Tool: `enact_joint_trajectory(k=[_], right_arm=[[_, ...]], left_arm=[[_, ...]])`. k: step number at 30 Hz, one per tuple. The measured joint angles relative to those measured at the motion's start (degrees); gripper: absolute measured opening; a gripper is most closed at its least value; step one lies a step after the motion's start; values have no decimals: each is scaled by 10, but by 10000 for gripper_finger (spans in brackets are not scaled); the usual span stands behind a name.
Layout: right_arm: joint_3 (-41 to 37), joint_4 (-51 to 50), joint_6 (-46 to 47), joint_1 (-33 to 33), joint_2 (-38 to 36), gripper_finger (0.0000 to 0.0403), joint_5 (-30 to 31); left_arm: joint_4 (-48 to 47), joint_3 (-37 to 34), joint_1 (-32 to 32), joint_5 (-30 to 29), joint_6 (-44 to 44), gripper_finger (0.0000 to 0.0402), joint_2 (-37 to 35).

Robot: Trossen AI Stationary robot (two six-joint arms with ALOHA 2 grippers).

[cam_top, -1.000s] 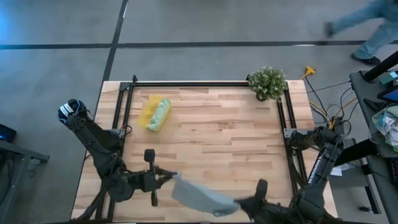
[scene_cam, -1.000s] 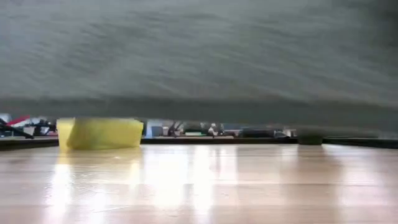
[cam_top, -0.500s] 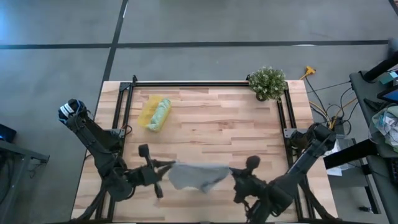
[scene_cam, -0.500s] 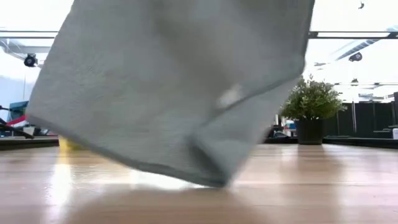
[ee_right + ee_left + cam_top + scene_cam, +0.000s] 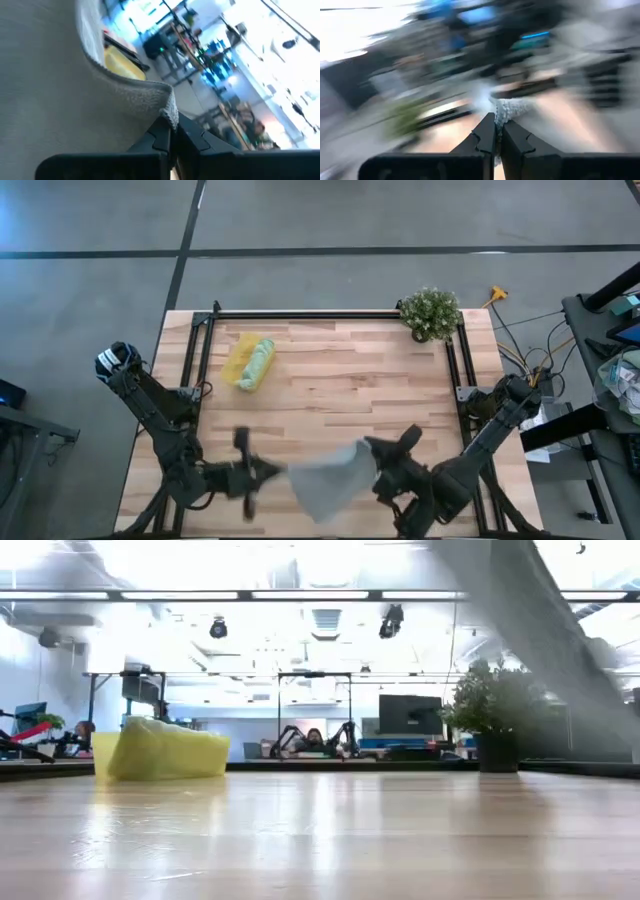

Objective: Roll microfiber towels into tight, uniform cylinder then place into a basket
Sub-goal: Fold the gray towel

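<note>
Although the left wrist view is badly smeared, you can make out each tool pinching a corner of the grey-blue towel (image 5: 328, 485). Your left tool (image 5: 498, 134) has its fingers pressed together on a nubbly edge of the cloth, and your right tool (image 5: 171, 131) is clamped on another corner, the fabric filling the left part of that view. From above, the left tool (image 5: 278, 471) and the right tool (image 5: 366, 448) sit at the near side of the tabletop (image 5: 340, 370), with the towel stretched between them and hanging into a point toward the near edge. Its upper edge runs slantwise from the left tool up to the right one. At table height only a blurred grey strip of it (image 5: 545, 635) shows, cut off at the frame's top. Farther back on the left, the light green towel (image 5: 257, 365) lies rolled in the yellow basket (image 5: 238, 363), its long axis running front to back. A potted plant (image 5: 431, 313) stands at the far right corner.
</note>
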Motion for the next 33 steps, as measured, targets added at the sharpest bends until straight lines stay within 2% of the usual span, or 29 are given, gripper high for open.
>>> enact_joint_trajectory(k=[3,4,5,7,10,12,14,21,26,29,33], right_arm=[[0,-21,44,-30,-6,9,-11],[0,-17,51,-38,-6,9,-25],[0,-13,55,-45,-6,9,-44],[0,-6,64,-52,-6,9,-93],[0,8,66,-49,-6,9,-156],[0,19,69,-37,-6,9,-181],[0,33,71,-21,-7,9,-190],[44,54,68,72,-8,9,-191],[66,53,66,130,-9,9,-96],[55,22,94,136,-9,9,-70],[18,-41,189,105,-9,9,-64]], left_arm=[[-4,-8,1,-218,0,0,0],[-6,-12,2,-257,0,0,0],[-6,-15,1,-266,0,0,0],[-5,-16,0,-236,0,0,0],[-1,-13,-5,-153,-2,0,0],[-1,-9,-7,-110,-3,0,0],[-1,-8,-11,-92,-9,0,0],[-24,-6,-46,-90,-12,0,0],[-35,-8,-57,-128,-14,0,-1],[-50,-13,-52,-159,-17,0,-1],[-60,-15,-17,-168,-18,0,-2]])
